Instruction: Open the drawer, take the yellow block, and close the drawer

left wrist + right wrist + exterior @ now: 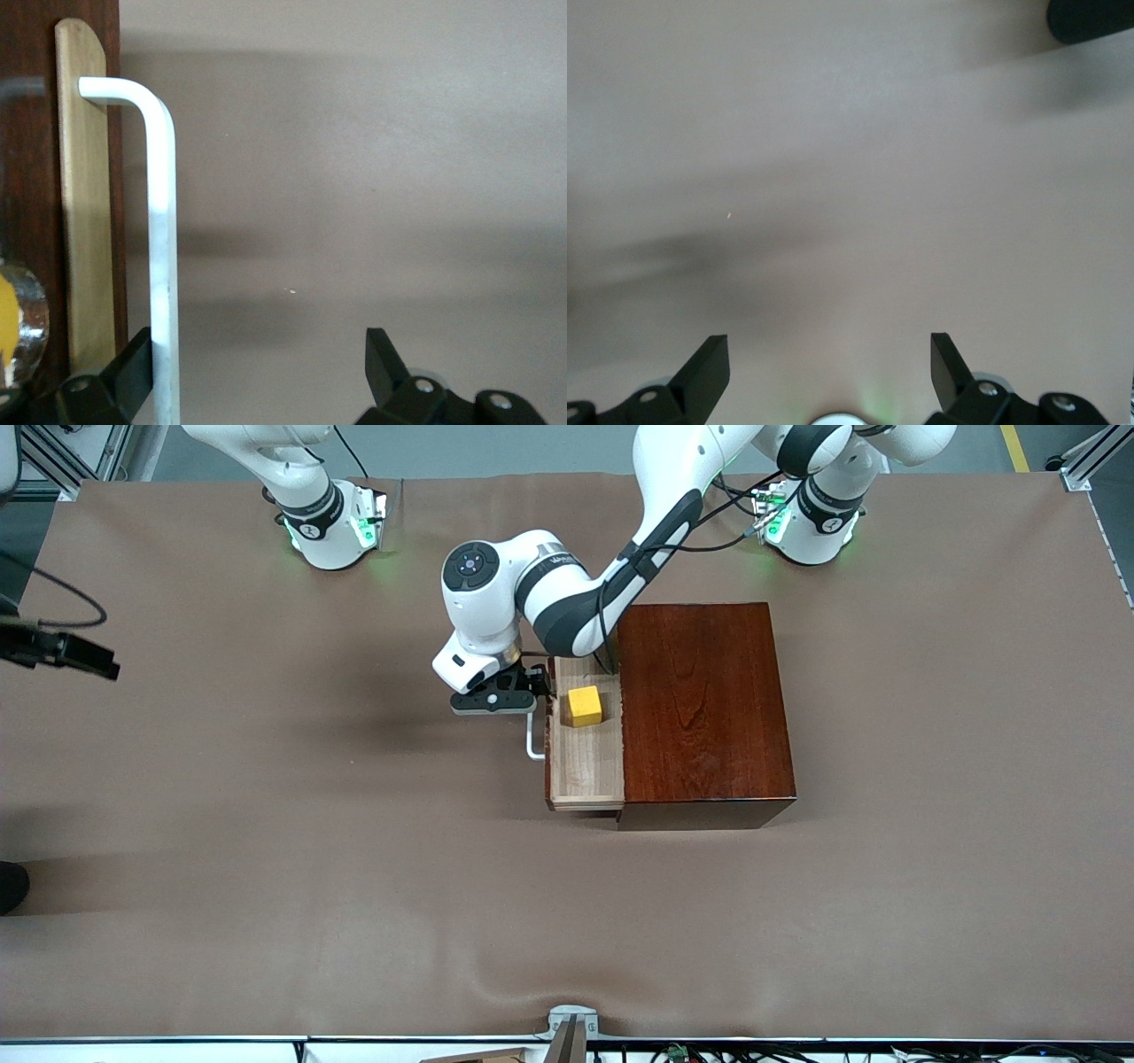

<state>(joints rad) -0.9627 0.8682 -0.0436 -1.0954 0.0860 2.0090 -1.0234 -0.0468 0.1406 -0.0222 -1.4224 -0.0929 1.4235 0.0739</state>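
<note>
Yellow against pale wood: the yellow block sits in the open drawer, toward the end farther from the front camera, close to where the tray meets the mahogany box. On the front view's clock face, the block lies at about 3 o'clock from my left gripper, just across the drawer's front. The left gripper has its fingers spread and pinches nothing. The white handle runs 12 to 6 just inside one finger. The block is cube-like, so I judge its facing matters little. The left arm is plainly the nearer one. My right gripper moves with its fingers spread wide over bare cloth.
</note>
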